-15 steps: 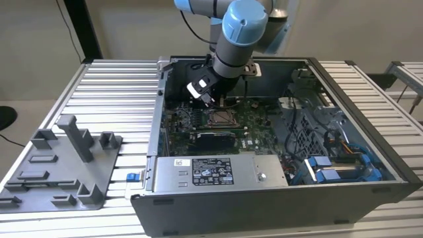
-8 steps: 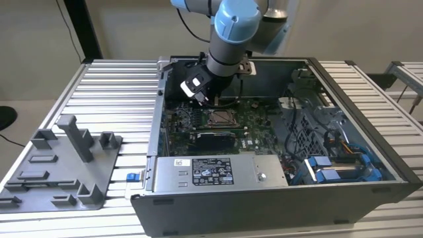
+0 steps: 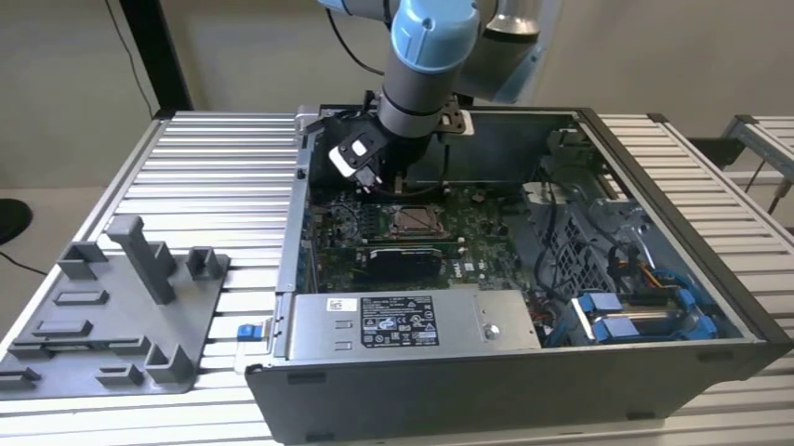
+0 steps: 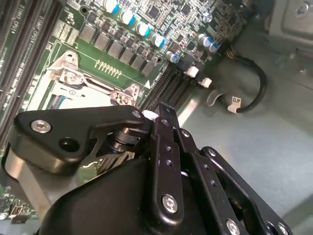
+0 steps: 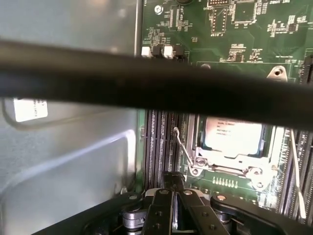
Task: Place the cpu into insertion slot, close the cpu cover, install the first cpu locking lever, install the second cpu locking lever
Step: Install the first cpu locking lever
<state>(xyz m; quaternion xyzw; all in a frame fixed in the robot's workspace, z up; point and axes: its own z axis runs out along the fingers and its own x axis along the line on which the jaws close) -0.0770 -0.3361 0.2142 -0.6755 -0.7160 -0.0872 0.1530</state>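
Observation:
The cpu [image 5: 234,136] lies silvery side up in the insertion slot [image 3: 416,220] on the green board. The cpu cover [image 5: 230,160] is folded down over it as a thin metal frame, also seen in the second wrist view [image 4: 80,83]. One thin wire locking lever [image 5: 182,147] angles up off the socket's side. A second wire lever [image 5: 295,161] runs along the opposite side. My gripper [image 5: 173,196] hangs just off the socket's edge, by the first lever, fingers together and shut with nothing seen between them. In the exterior view the gripper [image 3: 372,186] is at the socket's far-left corner.
The open case holds a grey power-supply box [image 3: 397,321] at the front and blue drive bays [image 3: 633,311] on the exterior view's right. Black memory slots [image 5: 159,142] flank the socket. A black cable [image 5: 146,88] crosses the first wrist view. A grey fixture tray [image 3: 112,316] sits outside.

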